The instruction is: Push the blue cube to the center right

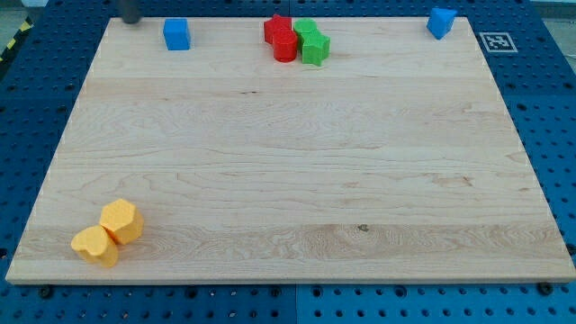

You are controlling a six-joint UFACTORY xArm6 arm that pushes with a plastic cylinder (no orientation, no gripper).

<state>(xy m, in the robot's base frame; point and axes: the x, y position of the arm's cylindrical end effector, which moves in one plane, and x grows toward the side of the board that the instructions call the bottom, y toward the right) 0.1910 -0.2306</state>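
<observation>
A blue cube (176, 34) sits near the top edge of the wooden board (288, 171), towards the view's left. My tip (131, 21) shows as a dark rod end at the board's top edge, a short way to the left of the blue cube and apart from it. A second blue block (440, 22), of angular shape, lies at the top right corner.
Two red blocks (282, 38) and two green blocks (311, 41) are clustered, touching, at the top middle. Two yellow blocks (121, 220) (95, 245) lie together at the bottom left corner. A blue perforated table (540, 99) surrounds the board.
</observation>
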